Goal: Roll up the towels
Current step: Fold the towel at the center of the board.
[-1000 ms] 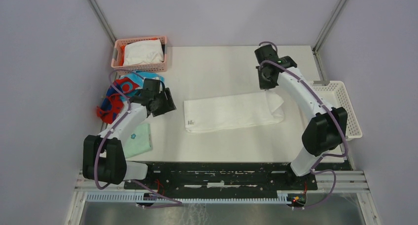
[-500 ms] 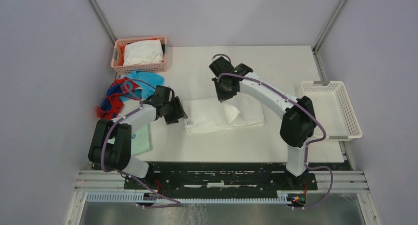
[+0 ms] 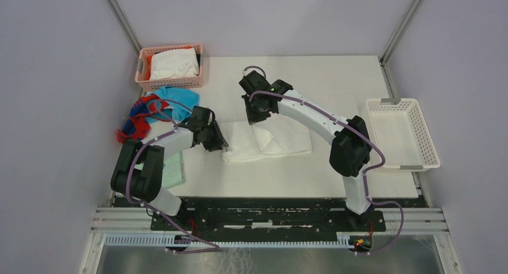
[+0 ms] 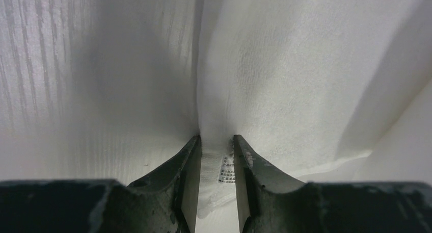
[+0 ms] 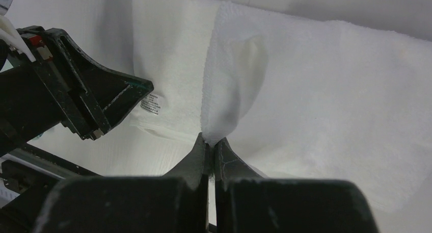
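Pinch: right fingers [image 5: 201, 152] clamped on folded-over end of white towel [image 3: 289, 143], for rolling leftward. Left fingers [image 4: 187, 167] narrow astride its labelled edge, anchoring; grip unsure.

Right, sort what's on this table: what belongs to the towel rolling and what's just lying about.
For the job: white towel.
Lying about: turquoise towel, red-and-blue towel, mint-green cloth, pink basket, white basket.

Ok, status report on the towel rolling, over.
Right gripper shut on a folded-over edge of the white towel. Left gripper jaws apart, astride the towel's label end. Nothing seen in the way.
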{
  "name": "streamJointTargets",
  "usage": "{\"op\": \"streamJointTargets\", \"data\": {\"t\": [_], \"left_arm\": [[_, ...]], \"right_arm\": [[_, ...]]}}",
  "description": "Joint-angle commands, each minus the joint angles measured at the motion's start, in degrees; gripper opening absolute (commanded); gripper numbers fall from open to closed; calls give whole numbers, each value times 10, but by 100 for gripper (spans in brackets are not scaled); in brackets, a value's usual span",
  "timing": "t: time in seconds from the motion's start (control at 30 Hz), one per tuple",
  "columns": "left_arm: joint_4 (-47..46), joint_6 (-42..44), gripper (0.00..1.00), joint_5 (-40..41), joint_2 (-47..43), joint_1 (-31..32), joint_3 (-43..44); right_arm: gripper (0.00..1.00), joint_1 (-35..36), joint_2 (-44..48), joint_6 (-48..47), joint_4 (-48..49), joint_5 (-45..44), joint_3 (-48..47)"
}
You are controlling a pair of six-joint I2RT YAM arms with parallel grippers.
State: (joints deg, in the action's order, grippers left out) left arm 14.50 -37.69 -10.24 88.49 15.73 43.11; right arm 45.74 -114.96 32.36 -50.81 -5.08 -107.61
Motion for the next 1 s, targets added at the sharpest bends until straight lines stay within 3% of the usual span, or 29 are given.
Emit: {"op": "streamJointTargets", "data": {"t": [0.0,0.97], "left_arm": [[-5,-12,35,4,12,7,-3],[11,-5,31,26,0,20,2]], "right_arm": [[3,10,-17,24,35,37,-33],[9,29,-80,107,149,98,-16]]}}
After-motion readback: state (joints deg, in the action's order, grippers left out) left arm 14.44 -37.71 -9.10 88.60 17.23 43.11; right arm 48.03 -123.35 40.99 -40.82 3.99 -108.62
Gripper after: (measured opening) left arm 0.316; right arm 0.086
